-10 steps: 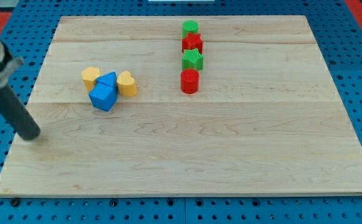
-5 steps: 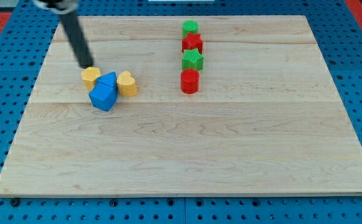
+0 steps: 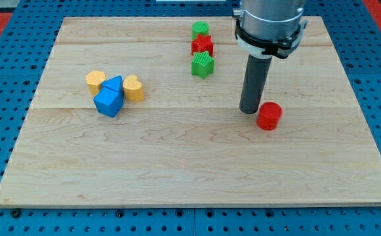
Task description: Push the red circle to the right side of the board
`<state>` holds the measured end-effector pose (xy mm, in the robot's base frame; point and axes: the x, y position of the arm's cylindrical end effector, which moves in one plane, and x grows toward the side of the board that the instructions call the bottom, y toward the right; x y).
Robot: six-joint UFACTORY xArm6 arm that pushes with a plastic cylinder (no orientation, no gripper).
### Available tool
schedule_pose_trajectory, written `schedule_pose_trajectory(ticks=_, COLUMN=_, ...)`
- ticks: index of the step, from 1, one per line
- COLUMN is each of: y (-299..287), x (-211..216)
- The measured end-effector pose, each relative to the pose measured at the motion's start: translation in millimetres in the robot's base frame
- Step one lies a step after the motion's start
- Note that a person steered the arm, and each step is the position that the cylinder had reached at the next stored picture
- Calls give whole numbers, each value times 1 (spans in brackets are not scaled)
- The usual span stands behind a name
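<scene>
Blocks are sitting on a pale wooden board point(image 3: 177, 170) that is lying on a blue perforated worktop point(image 3: 0, 131). Coming down from the view's top, right of centre, is the arm's dark rod, and my tip point(image 3: 248, 111) is resting on the board just to the left of the red circle point(image 3: 269, 116), so close that contact cannot be told for certain. This arm is carrying no gripper, so nothing is opening or closing; only the rod's end is meeting the board.

The red circle, a short red cylinder, is standing upright a little right of the board's middle, well short of the right edge.

Up and to the left of my tip, near the board's top edge, three blocks are forming a short column: a green block point(image 3: 200, 29) of rounded shape at the top, a red star point(image 3: 202, 45) touching it below, and a green star point(image 3: 202, 64) just beneath that.

Far to the view's left, a tight cluster is sitting together: a yellow block point(image 3: 96, 80) of uncertain shape, a blue triangular block point(image 3: 114, 84), a blue cube-like block point(image 3: 108, 101) below, and a yellow heart-like block point(image 3: 134, 87) on the cluster's right.
</scene>
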<state>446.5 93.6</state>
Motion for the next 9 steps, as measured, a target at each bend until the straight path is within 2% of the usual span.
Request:
schedule_pose_trajectory(ticks=1, y=8, x=-11)
schedule_pose_trajectory(ticks=2, y=50, x=23)
schedule_pose_trajectory(ticks=3, y=65, x=53)
schedule_pose_trajectory(ticks=4, y=67, x=-2)
schedule_pose_trajectory(ticks=5, y=128, x=19)
schedule_pose_trajectory(ticks=6, y=120, x=70)
schedule_pose_trajectory(ticks=7, y=104, x=81)
schedule_pose_trajectory(ticks=8, y=113, x=71)
schedule_pose_trajectory(ticks=9, y=94, x=13)
